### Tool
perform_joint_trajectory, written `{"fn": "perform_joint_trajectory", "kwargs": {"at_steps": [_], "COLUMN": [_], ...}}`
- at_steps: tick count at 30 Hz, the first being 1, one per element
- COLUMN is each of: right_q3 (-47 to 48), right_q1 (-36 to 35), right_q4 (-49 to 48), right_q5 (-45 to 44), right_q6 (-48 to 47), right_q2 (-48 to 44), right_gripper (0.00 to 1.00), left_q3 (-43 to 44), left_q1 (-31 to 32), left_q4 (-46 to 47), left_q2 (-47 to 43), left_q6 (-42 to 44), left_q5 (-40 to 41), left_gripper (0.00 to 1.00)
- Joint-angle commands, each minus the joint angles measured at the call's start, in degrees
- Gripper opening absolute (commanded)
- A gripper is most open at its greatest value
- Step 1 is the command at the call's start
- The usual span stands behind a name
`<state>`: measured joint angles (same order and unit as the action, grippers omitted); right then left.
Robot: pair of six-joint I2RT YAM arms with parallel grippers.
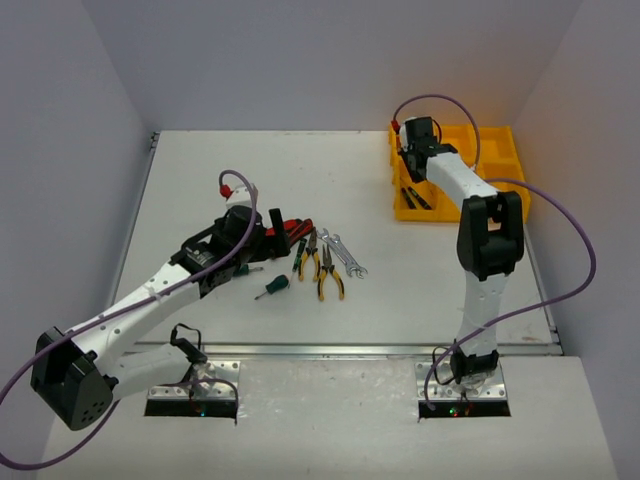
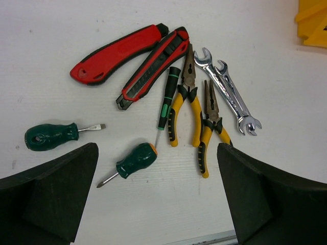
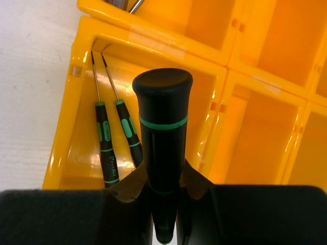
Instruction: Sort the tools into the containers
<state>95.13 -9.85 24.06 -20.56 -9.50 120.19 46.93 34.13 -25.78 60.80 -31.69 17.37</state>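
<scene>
Partly sorted. Pinching a black-green screwdriver [image 3: 162,148] in right gripper [image 3: 163,176] over yellow tray [image 3: 153,43] compartment holding two matching screwdrivers [image 3: 106,148], with left gripper [image 2: 157,173] spread wide above unsorted pliers [image 2: 186,109], wrenches [image 2: 227,97], red knives [image 2: 127,56].

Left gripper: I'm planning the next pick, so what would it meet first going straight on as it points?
Likely the red knives, lying further up between its open fingers, with the yellow pliers just beside. Depth is unclear from this view.
</scene>
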Motion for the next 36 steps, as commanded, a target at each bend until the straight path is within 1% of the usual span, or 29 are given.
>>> {"fn": "perform_joint_trajectory", "kwargs": {"at_steps": [1, 3, 4, 5, 7, 8, 11, 14, 15, 16, 17, 18, 19, 20, 21, 22, 23, 25, 27, 29, 31, 33, 34, 36], "right_q3": [2.69, 2.69, 2.67, 2.6, 2.64, 2.75, 3.02, 4.77, 5.03, 4.54, 3.51, 1.83, 0.73, -3.35, -8.05, -11.27, -13.83, -21.07, -26.05, -34.0, -35.87, -39.95, -40.71, -42.21], "right_q1": [0.07, 0.03, 0.09, 0.09, 0.09, 0.09, 0.16, 0.06, -0.01, -0.21, -0.4, -0.6, -0.84, -1.02, -1.24, -1.37, -1.62, -1.95, -2.24, -2.46, -2.59, -2.98, -3.16, -3.51], "right_q4": [-0.33, -0.33, -0.31, -0.25, -0.33, -0.33, 0.14, 3.65, 5.34, 6.54, 7.46, 7.69, 7.61, 7.05, 6.41, 5.73, 4.66, 3.21, 0.83, -2.05, -3.55, -4.01, -4.02, -4.2], "right_q5": [0.81, 0.61, 0.5, 0.18, -0.2, -0.26, -0.24, 2.0, 3.47, 4.51, 5.56, 6.61, 8.08, 10.66, 13.33, 15.87, 19.04, 23.45, 27.77, 30.39, 32.92, 34.85, 35.74, 37.51], "right_q6": [-2.07, -2.59, -2.75, -2.88, -3.0, -3.05, -2.2, 2.7, 5.43, 9.73, 13.52, 15.99, 18.68, 22.02, 23.86, 25.25, 26.91, 28.68, 29.79, 31.38, 31.87, 32.26, 32.18, 31.92], "right_q2": [0.28, 0.48, 0.52, 0.65, 0.64, 0.58, -0.05, -3.7, -4.82, -8.27, -11.43, -13.95, -16.61, -19.93, -24.73, -27.87, -30.09, -35.21, -39.78, -44.67, -48.13, -51.83, -51.9, -53.87], "right_gripper": [0.26, 0.29, 0.33, 0.45, 0.56, 0.57, 0.58, 0.58, 0.58, 0.59, 0.64, 0.72, 0.76, 0.86, 0.87, 0.87, 0.87, 0.89, 0.86, 0.83, 0.82, 0.8, 0.8, 0.79], "left_q3": [-0.04, -0.18, -0.3, -0.69, -1.22, -1.44, -1.83, -1.94, -1.28, -0.44, 0.49, 1.61, 2.95, 5.05, 7.14, 8.62, 9.69, 12.96, 16.27, 19.04, 20.31, 22.55, 23.27, 25.04], "left_q1": [0.24, 0.24, 0.24, 0.24, 0.24, 0.24, 0.24, 0.24, 0.24, 0.24, 0.24, 0.24, 0.24, 0.24, 0.24, 0.24, 0.24, 0.24, 0.24, 0.24, 0.24, 0.24, 0.24, 0.24], "left_q4": [2.94, 3.07, 3.27, 3.53, 3.97, 4.19, 5.04, 6.03, 6.08, 5.99, 5.82, 5.47, 5.21, 5.2, 5.14, 5.07, 4.93, 4.44, 3.33, 2.4, 2.39, 2.31, 2.14, 1.18], "left_q2": [0.67, 1.39, 1.55, 1.68, 1.71, 1.76, 2.18, 4.57, 5.9, 7.43, 8.93, 10.38, 12.36, 15.1, 17.24, 20.37, 22.85, 28.15, 32.76, 36.28, 38.38, 41.62, 42.62, 45.53], "left_q6": [1.74, 1.81, 1.81, 1.81, 1.68, 1.57, 0.64, -0.43, -0.84, -1.14, -1.43, -1.62, -1.57, -1.13, -0.01, 1.24, 2.96, 5.72, 7.72, 8.33, 8.29, 8.05, 7.88, 7.18], "left_q5": [-1.24, -1.69, -1.89, -2.15, -2.49, -2.65, -2.87, -3.04, -3.04, -2.99, -2.88, -2.59, -2.37, -2.44, -2.49, -2.91, -4.04, -6.1, -7.21, -6.08, -5.7, -5.16, -5.15, -4.1], "left_gripper": [1.0, 1.0, 1.0, 1.0, 1.0, 1.0, 1.0, 1.0, 1.0, 1.0, 1.0, 1.0, 1.0, 1.0, 0.98, 0.96, 0.91, 0.77, 0.63, 0.37, 0.37, 0.37, 0.37, 0.34]}}
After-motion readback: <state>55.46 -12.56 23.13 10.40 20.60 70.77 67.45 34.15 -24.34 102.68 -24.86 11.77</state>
